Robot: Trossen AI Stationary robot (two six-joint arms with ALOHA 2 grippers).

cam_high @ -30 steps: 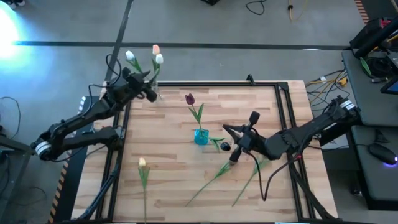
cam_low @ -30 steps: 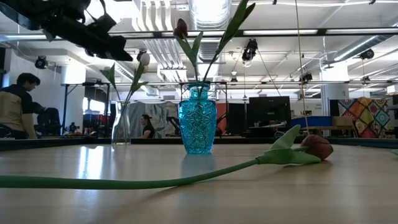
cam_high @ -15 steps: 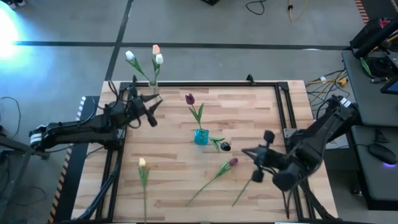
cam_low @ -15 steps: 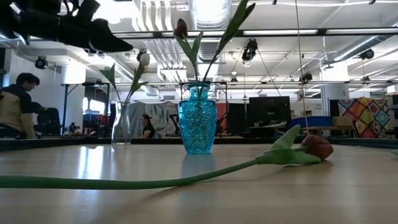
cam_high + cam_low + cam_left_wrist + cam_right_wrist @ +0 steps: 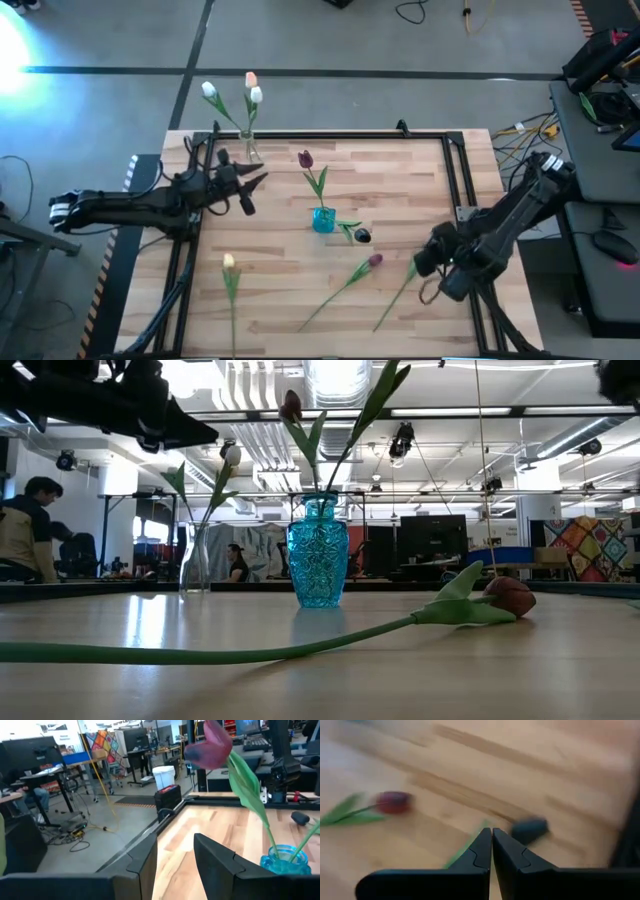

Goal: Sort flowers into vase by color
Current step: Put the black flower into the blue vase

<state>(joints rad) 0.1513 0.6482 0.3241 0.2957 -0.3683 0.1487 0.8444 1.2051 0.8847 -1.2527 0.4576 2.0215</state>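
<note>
A clear vase (image 5: 247, 150) at the table's far left holds white and peach flowers. A blue vase (image 5: 322, 218) in the middle holds a maroon tulip (image 5: 207, 745) and a dark one leaning out to the right. More flowers lie flat on the table: a maroon tulip (image 5: 374, 261), a cream one (image 5: 228, 262) and a green stem (image 5: 398, 295). My left gripper (image 5: 252, 186) hovers open and level left of the blue vase (image 5: 290, 862), with nothing between its fingers. My right gripper (image 5: 424, 262) is shut and tipped downward above the table near the right edge, over the green stem (image 5: 465, 849).
A black frame (image 5: 455, 170) borders the wooden table. The lying maroon tulip (image 5: 510, 597) and its long stem stretch across the near middle. Bare wood lies between the two vases and along the near right.
My left gripper has left the clear vase and swung toward the table's near side and the blue vase, sinking a little. My right gripper has drawn back from the dark head toward the right edge, dropped lower and rolled to point downward. The flowers have stayed where they were.
</note>
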